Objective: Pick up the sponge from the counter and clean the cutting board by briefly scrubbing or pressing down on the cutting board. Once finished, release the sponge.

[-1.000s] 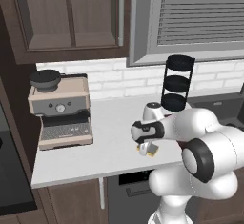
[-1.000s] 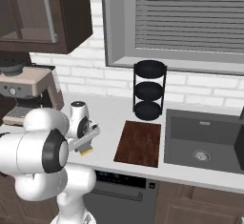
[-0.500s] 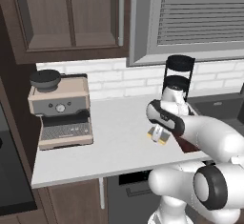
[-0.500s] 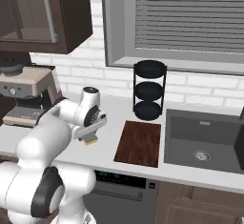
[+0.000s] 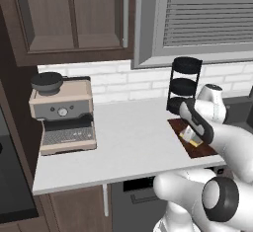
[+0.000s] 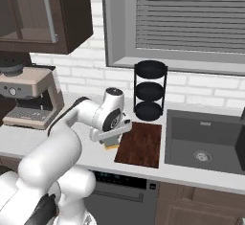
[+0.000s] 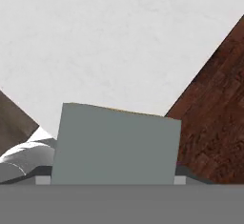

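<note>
The two-finger gripper (image 6: 111, 141) of the white arm is clenched on the small rectangular sponge with a grey-green top and yellow base (image 6: 111, 145), carrying it clear of the worktop just beside the left edge of the board. In the left base view the gripper (image 5: 189, 136) and the sponge (image 5: 189, 137) sit over the near left part of the board. In the hand view the grey-green face of the sponge (image 7: 114, 144) stands close before the camera, with pale worktop beyond it and dark wood to the right.

The broad flat light grey-white counter (image 5: 126, 142) runs from the left of the scene to the sink, above brown wooden cabinets (image 6: 201, 212). At its right end lies the dark rectangular sink basin (image 6: 206, 140). Far left on the counter stands the beige and grey coffee machine with a dark round top (image 5: 62, 112). The flat thin dark reddish-brown wooden cutting board (image 6: 141, 144) lies on the counter between the arm and the sink, just beside the basin. Behind the board, against the white brick wall (image 6: 76, 71), stands the black three-tier round rack (image 6: 149, 91). Above it hangs a grey-framed window with closed slatted blinds (image 6: 191, 18).
</note>
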Robot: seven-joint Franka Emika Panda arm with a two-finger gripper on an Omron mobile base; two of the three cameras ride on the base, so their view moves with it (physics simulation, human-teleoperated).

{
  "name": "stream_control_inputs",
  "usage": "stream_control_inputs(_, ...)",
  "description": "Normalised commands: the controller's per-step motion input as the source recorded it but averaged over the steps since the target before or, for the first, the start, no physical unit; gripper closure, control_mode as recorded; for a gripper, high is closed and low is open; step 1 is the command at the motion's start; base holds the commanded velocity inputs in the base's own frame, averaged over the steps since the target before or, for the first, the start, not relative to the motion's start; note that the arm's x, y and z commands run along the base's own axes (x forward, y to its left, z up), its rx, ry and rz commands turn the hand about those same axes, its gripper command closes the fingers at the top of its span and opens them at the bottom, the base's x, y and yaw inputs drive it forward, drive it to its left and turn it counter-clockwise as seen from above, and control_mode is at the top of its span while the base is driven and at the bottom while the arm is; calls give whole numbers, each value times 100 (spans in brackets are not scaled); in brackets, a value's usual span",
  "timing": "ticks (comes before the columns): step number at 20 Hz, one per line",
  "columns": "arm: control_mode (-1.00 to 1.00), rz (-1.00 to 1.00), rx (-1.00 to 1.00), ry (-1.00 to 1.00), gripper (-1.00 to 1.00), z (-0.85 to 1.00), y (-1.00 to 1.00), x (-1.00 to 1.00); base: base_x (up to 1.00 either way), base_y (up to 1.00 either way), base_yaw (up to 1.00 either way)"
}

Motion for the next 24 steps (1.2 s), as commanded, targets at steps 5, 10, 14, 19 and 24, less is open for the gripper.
stream_control_inputs(5,-100,-21,-6,0,100,-2,-66,8,0,0,0)
stream_control_inputs(10,-100,-1,0,5,100,-8,-53,30,0,0,0)
stream_control_inputs(14,-100,0,12,2,100,-41,-32,26,0,0,0)
stream_control_inputs(19,-100,0,16,-3,100,-52,-15,22,0,0,0)
stream_control_inputs(24,-100,-1,7,-10,100,-42,-1,20,0,0,0)
